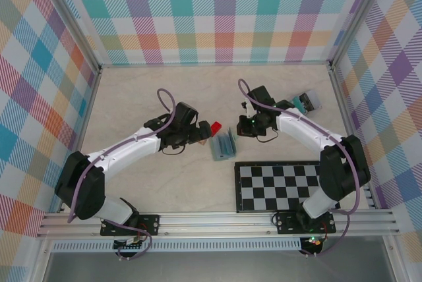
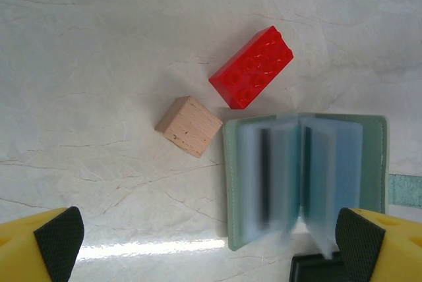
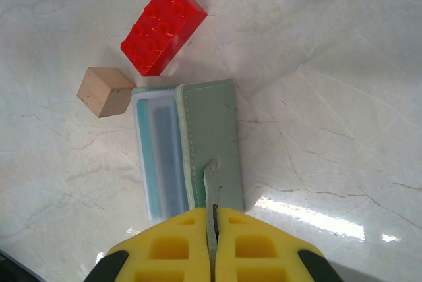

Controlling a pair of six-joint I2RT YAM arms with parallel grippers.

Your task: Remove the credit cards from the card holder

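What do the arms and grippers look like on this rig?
Left arm and right arm: white links, black joints, a purple cable looped along each. Left gripper and right gripper: chunky yellow fingers with black pads.

I'm looking into a lab cell: plaid panels (image 1: pixel 217 12) on alu frame (image 1: pixel 198 219) are boxing in the tabletop (image 1: pixel 158 97) around the checkerboard (image 1: pixel 277 186).

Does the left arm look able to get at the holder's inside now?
Probably yes: the left tool hangs open by the holder, whose pages lie exposed; the right tool pinches its tab at the edge.
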